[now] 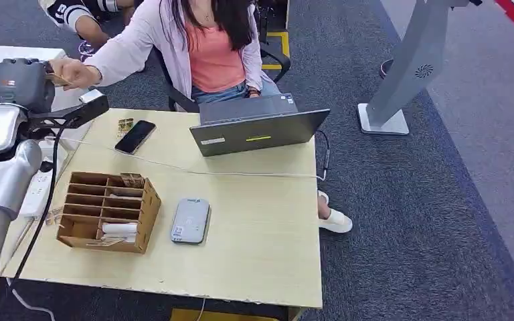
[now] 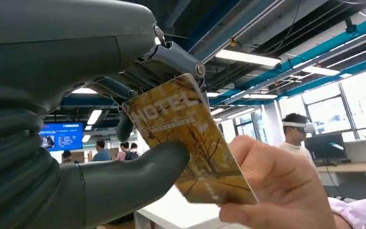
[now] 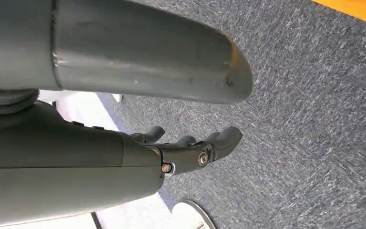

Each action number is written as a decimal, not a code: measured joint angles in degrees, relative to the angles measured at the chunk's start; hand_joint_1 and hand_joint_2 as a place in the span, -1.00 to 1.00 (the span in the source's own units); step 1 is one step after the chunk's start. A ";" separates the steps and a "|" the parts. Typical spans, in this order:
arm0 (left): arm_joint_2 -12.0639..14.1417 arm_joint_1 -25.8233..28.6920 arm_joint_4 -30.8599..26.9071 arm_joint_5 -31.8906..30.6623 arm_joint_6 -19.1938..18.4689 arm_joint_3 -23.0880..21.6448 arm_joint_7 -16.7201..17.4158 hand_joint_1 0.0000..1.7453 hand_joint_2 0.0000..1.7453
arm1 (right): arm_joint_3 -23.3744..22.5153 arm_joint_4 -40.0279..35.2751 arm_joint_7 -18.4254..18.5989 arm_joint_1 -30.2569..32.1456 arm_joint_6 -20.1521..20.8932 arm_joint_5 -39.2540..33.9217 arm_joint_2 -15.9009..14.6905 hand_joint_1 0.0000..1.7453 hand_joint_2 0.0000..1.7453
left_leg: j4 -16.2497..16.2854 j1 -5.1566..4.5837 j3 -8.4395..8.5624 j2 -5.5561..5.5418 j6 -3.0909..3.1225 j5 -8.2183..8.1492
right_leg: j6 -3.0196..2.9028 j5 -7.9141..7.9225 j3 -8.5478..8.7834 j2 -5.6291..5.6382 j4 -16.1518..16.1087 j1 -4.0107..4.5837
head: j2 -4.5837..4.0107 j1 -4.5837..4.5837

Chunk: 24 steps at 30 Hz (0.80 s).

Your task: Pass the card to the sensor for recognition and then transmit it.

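Handing the hotel key card (image 2: 190, 143) across is the risky part of this moment, because two grips share it at once: the robot's left hand (image 2: 124, 143) pinches it between the thick grey thumb and the darker fingers (image 2: 171, 59), while the seated person's hand (image 2: 281, 191) has taken hold of its far end. If the person lets go before the robot's hold is firm, the card could drop toward the floor beyond the far-left corner of the desk (image 1: 254, 247); if the person clamps too long while the robot pulls, the thin card may bend or slip askew. In the head view the left hand is raised past that far-left corner, meeting the person's hand (image 1: 73, 72) above a white side table (image 1: 13, 53), well apart from the grey card reader (image 1: 190, 220), which lies flat near the middle of the desk just beside the wooden card organiser (image 1: 107, 210). By my judgement the reading step is still ahead and the robot is taking the card from the person, though the pictures cannot confirm that. A smartphone (image 1: 134, 136) and an open laptop (image 1: 258, 127) sit along the far edge. The right hand (image 3: 190, 148) hangs over grey carpet (image 3: 314, 119), fingers loosely curled, holding nothing; whether they count as apart or together I cannot tell.
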 joint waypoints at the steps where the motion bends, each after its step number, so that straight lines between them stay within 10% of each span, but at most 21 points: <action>1: 0.02 -0.10 0.22 0.02 0.00 -0.02 0.00 1.00 1.00 | 0.04 0.02 -0.02 0.00 0.06 0.00 0.00 -1.00 -1.00 | 0.00 0.00 0.00 0.00 0.00 0.00 | 0.00 0.00 0.00 0.00 0.00 0.00 | 0.00 0.00; 14: -1.50 0.74 0.62 2.49 3.56 -0.07 -4.69 1.00 1.00 | 0.11 0.09 -0.13 -0.08 -0.39 -0.11 0.00 -1.00 -1.00 | 0.01 -0.02 0.00 -0.05 0.00 0.01 | 0.01 0.01 0.00 -0.04 -0.01 -0.01 | 0.00 0.00; 24: -8.85 15.54 -14.28 4.81 5.46 -4.08 -6.89 1.00 1.00 | 0.04 0.15 0.02 -0.30 -0.87 -0.31 0.09 -1.00 -1.00 | 0.02 -0.19 -0.03 -0.11 0.03 0.00 | 0.08 0.04 -0.02 -0.09 -0.06 -0.16 | 0.00 0.07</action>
